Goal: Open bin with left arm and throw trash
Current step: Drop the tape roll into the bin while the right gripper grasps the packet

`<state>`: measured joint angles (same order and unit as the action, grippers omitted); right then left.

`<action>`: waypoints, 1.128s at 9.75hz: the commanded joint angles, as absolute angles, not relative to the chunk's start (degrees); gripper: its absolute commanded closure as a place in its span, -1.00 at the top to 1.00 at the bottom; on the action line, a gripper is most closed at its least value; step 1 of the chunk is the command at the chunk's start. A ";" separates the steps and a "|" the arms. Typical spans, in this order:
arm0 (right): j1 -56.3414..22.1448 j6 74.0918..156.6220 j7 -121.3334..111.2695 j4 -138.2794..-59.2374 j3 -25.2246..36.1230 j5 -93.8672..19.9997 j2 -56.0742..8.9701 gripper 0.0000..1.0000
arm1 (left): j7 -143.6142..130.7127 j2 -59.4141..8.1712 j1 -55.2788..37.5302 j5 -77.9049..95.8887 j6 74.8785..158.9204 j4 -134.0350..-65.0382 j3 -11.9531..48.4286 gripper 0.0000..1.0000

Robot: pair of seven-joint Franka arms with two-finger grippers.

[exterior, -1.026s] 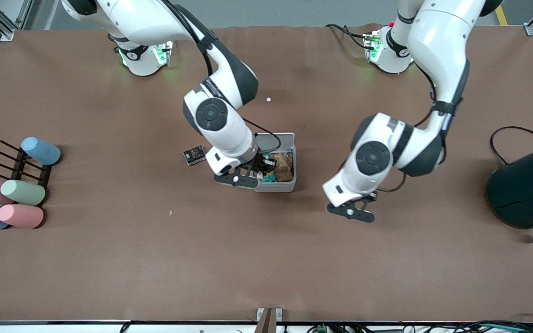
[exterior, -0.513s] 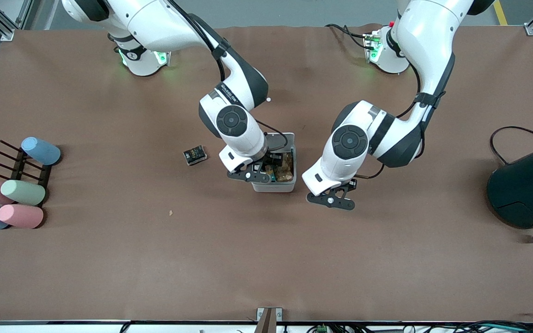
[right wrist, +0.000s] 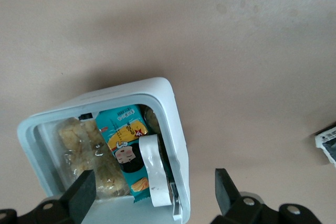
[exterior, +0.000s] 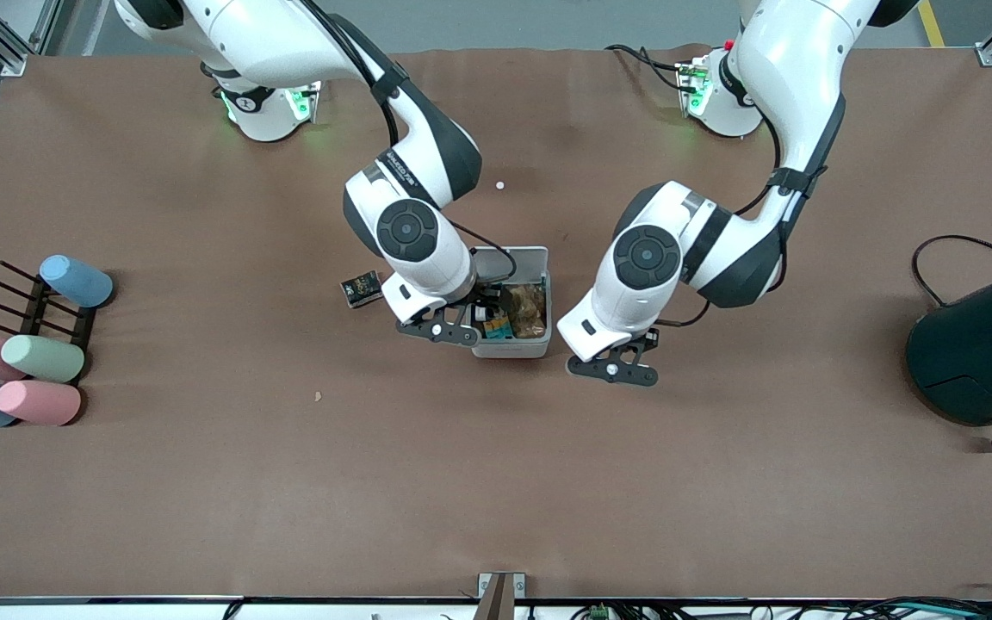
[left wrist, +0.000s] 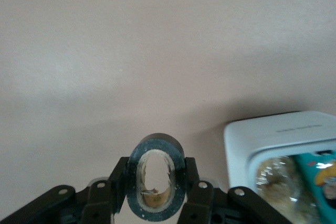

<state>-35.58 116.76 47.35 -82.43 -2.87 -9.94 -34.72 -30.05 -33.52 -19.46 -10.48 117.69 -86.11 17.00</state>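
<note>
The light-grey bin stands mid-table with its lid raised; snack packets lie inside. It also shows in the right wrist view and the left wrist view. My right gripper is open and empty over the bin's rim toward the right arm's end. My left gripper hangs well above the table beside the bin, toward the left arm's end, and is shut on the dark tape-roll ring. The black packet lies on the table beside the bin, toward the right arm's end.
A small white piece lies on the table, farther from the front camera than the bin. A rack with pastel cups sits at the right arm's end. A big dark teal container with a cable stands at the left arm's end.
My left gripper has moved toward the bin with the tape ring. My right gripper has opened over the bin.
</note>
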 commanded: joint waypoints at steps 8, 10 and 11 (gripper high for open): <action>-22.23 144.24 23.30 -129.32 -3.69 -4.48 -14.77 0.98 | -45.00 -37.18 -25.66 -16.34 118.12 -86.22 21.62 -0.95; -24.34 146.78 23.11 -132.88 -3.60 -4.22 -15.03 0.98 | -45.00 -37.88 -25.58 -19.67 118.12 -86.22 21.62 -0.20; -24.43 146.78 23.03 -134.02 -3.60 -4.22 -15.20 0.99 | -44.91 -37.79 -25.58 -21.51 118.12 -86.31 21.62 0.99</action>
<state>-24.50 146.13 23.62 -130.64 -3.54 -4.62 -17.80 -44.24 -37.50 -25.71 -18.01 118.34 -86.44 22.01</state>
